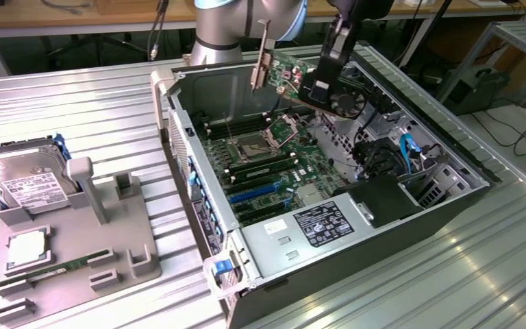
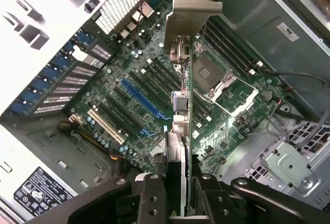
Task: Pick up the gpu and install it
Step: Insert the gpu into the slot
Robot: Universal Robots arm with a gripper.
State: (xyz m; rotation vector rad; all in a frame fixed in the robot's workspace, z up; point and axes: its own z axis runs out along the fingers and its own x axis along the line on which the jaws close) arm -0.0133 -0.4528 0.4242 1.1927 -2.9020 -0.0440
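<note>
gripper (image 1: 323,77) is pinching the gpu (image 1: 286,72) with the jaws set narrow, closed on the card's edge; the card is hanging in the air above the open case (image 1: 213,89), not touching the motherboard (image 1: 272,164)

what I'm judging could be going wrong from here:
- card is sitting tilted in the exterior view, so its edge connector could be meeting a slot at an angle and jamming or scraping
- bracket (image 2: 188,7) is leading the card in the wrist view and could be catching on the case rim or rear panel
- card is showing edge-on between the open cpu socket (image 2: 221,79) and the expansion slots; sideways drift could be landing it on the socket or the memory slots
- grip is on a thin edge, so seating force could be making the card slip or pivot in the jaws
- blue cables (image 1: 409,151) are lying loose near the board and could be snagging

counting:
- one gpu, one gripper, one case, one motherboard, one cpu socket
- one blue slot and a black one with a blue latch, plus one cream slot (image 2: 105,126)
- grey fixture (image 1: 126,260) beside the case is carrying one hard drive (image 1: 25,181), one memory stick (image 1: 62,266), one cpu chip (image 1: 27,248)
</note>
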